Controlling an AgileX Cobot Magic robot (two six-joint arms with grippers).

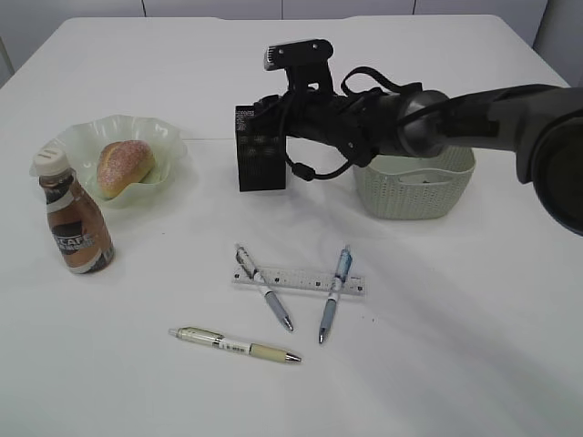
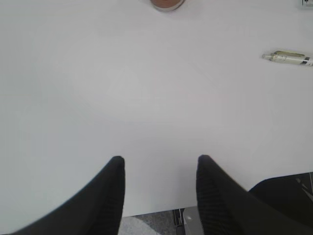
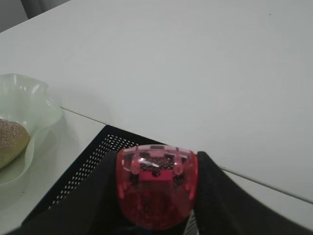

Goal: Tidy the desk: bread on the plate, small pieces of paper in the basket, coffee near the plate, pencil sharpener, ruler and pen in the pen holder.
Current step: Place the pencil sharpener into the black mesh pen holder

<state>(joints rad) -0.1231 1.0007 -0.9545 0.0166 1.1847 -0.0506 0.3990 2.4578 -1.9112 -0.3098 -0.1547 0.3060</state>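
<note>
Red translucent plastic filled the space between the jaws of the right gripper (image 3: 156, 196): the pencil sharpener (image 3: 156, 188) sat clamped there, a dark finger (image 3: 215, 196) pressed against each of its sides. Directly beneath the jaws stood the pen holder (image 3: 83, 171), its black mesh rim visible below and to the left of the sharpener, so the sharpener hung over the holder's open top. Farther to the left of those jaws lay the plate (image 3: 29, 105) with the bread (image 3: 10, 142) resting in it.

In the exterior view the right arm reached across the desk (image 1: 455, 346) to the pen holder (image 1: 260, 150), and the basket (image 1: 414, 191) stood just behind the arm's wrist; its contents could not be made out. The coffee (image 1: 73, 218) stood upright close beside the plate (image 1: 118, 146). Nearer the front edge, well apart from the right jaws, the ruler (image 1: 301, 279) lay flat with two pens (image 1: 264, 287) crossing it at a slant, and a third pen (image 1: 235, 345) lay alone nearer the camera.

The left gripper (image 2: 159, 169) hovered over bare desk with its jaws parted to a middling width and nothing between them. Ahead of those jaws and off to the right lay the end of a pen (image 2: 288, 58); straight ahead, at the far edge of the view, showed the brown base of the coffee (image 2: 166, 4).
</note>
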